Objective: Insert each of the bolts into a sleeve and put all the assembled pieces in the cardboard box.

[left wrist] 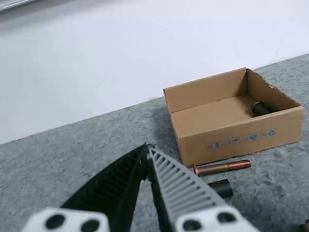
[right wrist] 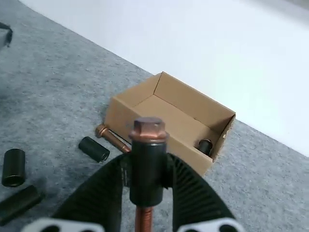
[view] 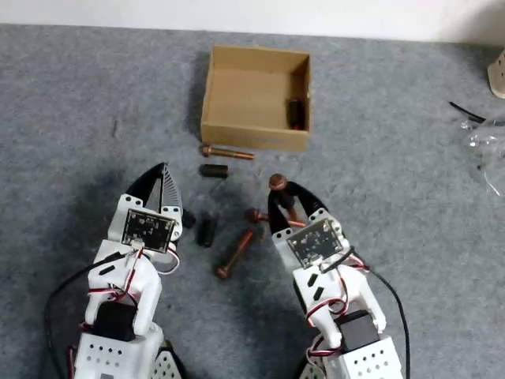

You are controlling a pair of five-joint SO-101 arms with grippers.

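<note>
Progress check: one assembled piece (view: 297, 113) is in the cardboard box (view: 252, 139). My right gripper (right wrist: 147, 166) is pinching a sleeved bolt (right wrist: 148, 129) upright, and my left gripper (left wrist: 147, 153) is pressed together, empty. Loose bolts (view: 227, 151) and sleeves (view: 213, 170) wait in front of the box, so maybe halfway.

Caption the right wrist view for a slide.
Right gripper holds a sleeved bolt upright before the cardboard box, one dark piece already inside.

Robot lab: grey mat (view: 63, 118), white wall (left wrist: 96, 58)

cardboard box (view: 252, 136) open-topped, bolt (view: 227, 151) lying before it
</note>
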